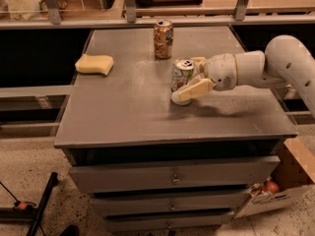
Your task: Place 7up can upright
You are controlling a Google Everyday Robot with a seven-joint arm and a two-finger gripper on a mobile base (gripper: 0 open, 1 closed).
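Observation:
The 7up can (182, 73), silver-white with green lettering, stands upright on the grey table top (123, 117), right of centre. My gripper (191, 77) reaches in from the right on a white arm (275, 63) and is open around the can. The near finger (195, 90) lies across the can's lower front, and the far finger (199, 60) sits behind it. The can's base is at table level, and its right side is hidden by the gripper.
A brown-orange patterned can (163, 38) stands upright near the table's back edge, just behind the 7up can. A yellow sponge (94, 64) lies at the left. Drawers (172, 178) are below the top. A cardboard box (290, 181) sits on the floor at right.

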